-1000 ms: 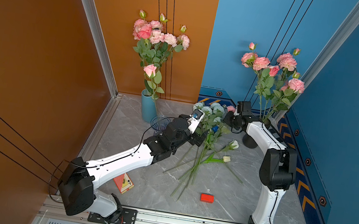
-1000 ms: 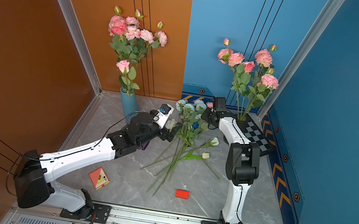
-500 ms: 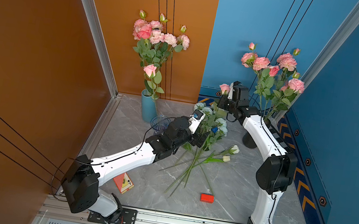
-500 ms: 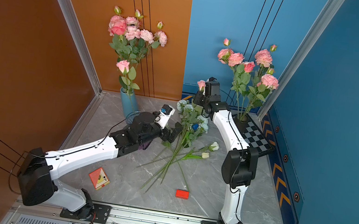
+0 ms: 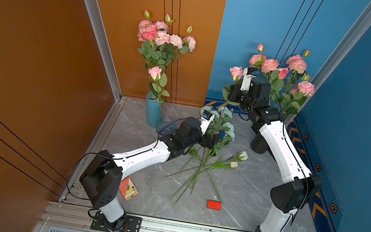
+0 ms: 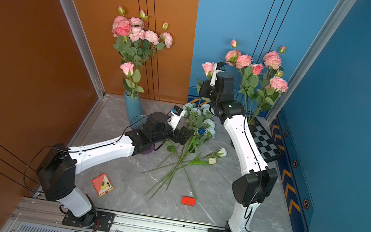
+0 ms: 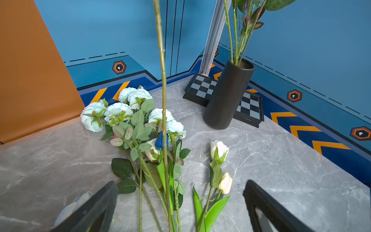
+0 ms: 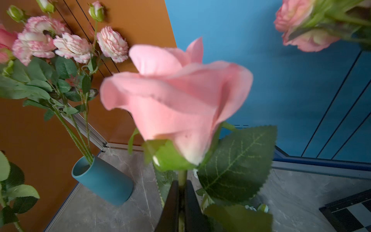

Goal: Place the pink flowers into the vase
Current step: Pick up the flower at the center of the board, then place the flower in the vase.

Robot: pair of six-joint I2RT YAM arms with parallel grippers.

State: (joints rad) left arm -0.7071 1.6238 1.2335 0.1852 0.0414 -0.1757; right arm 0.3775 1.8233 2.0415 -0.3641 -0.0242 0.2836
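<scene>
Rose aloft! In both top views the right gripper has swung its pink rose up off the floor within the last second, and the head now rides high, just beside the pink bunch standing in the black vase. That lift is the news: the stem is clear of the loose pile, so I judge the carry to the black vase is on, with the drop-in not yet made. Well away from the black vase, the blue vase against the orange wall holds its own pink bunch.

Left wrist view next: the left gripper waits with its jaws spread wide and empty over the pale blue flowers and white tulips, which lie near the black vase. A long green stem hangs straight down across that pile, its lower end not clear.

Right wrist view: jaws pinched narrow on the stem right under the rose, leaf alongside. Next comes threading that dangling tail into the black vase's mouth.
</scene>
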